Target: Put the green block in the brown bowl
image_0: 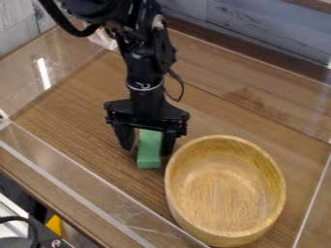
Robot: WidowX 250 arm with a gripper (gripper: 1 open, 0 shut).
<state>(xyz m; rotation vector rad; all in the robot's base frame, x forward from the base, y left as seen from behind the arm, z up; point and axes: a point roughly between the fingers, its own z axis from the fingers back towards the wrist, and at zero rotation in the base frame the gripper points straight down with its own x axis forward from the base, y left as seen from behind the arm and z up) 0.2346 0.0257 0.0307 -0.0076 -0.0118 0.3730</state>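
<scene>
My end effector [147, 139] points straight down over the green block [150, 149], with its fingers spread as wide as they go and nothing held between them. One finger [124, 135] stands on the left of the block and the other on its right, so the block sits in the gap; I cannot tell whether either pad is touching it yet.

The green block lies flat on the wooden tabletop [77, 107], its long side running from far to near, just beside the left rim of the brown bowl [227, 188]. The bowl is empty and sits at the near right of the scene, inside the clear walled enclosure [52, 184] that rings the work area.

The step in hand, as I judge it, is the grasp. To do it well I should settle low enough that the pads meet the block's long faces below its top edge, keep the block centred in the gap so both pads arrive together, and close squarely across the narrow width so it does not twist. The right finger is close to the bowl's thick rim, so I should close without drifting right. Once the grip is firm, a straight lift that clears the rim comes before any move over the bowl.
</scene>
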